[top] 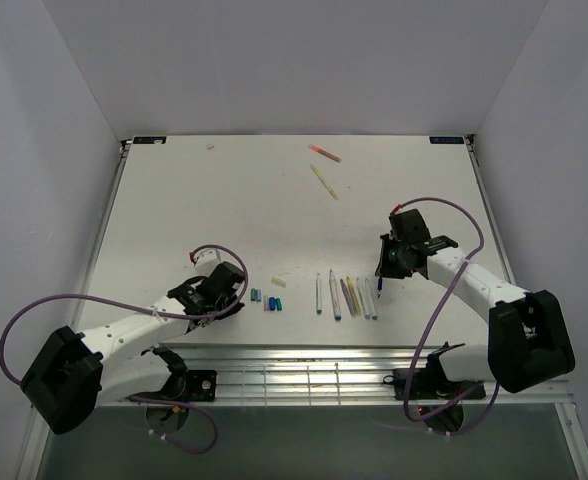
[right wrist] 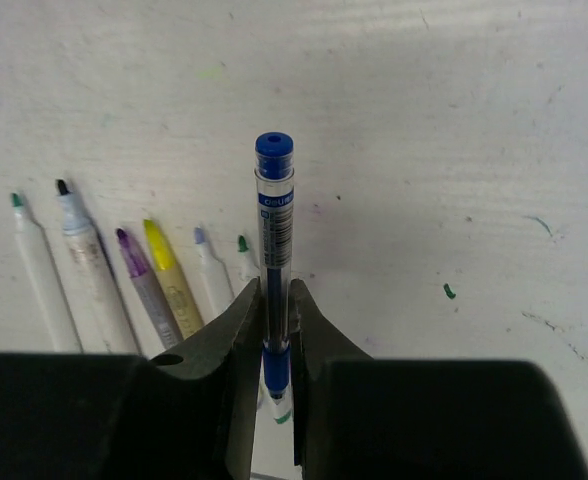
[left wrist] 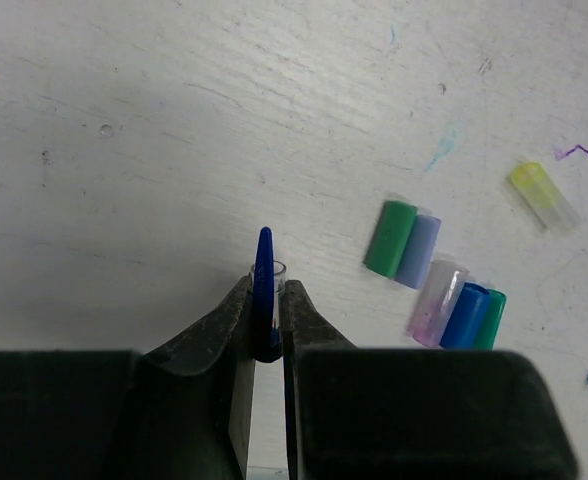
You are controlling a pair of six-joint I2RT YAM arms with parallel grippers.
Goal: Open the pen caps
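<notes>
My left gripper [left wrist: 267,290] is shut on a pen cap [left wrist: 264,262], clear with a dark blue clip, held just above the table. Several loose pen caps lie to its right: green [left wrist: 390,238], pale blue [left wrist: 418,250], clear purple [left wrist: 436,302], blue [left wrist: 466,315], teal [left wrist: 492,318] and yellow [left wrist: 542,195]. My right gripper [right wrist: 274,295] is shut on a clear blue ballpoint pen [right wrist: 275,210], its blue end pointing away from me. Uncapped pens [right wrist: 144,280] lie in a row to its left. In the top view the left gripper [top: 236,290] is beside the caps [top: 264,296], and the right gripper [top: 384,270] is beside the pen row [top: 344,295].
Two more pens, orange [top: 324,152] and pale yellow [top: 324,182], lie far back on the white table [top: 224,200]. A small pale bit [top: 210,148] lies at the back left. Grey walls surround the table. A metal rail [top: 304,370] runs along the near edge.
</notes>
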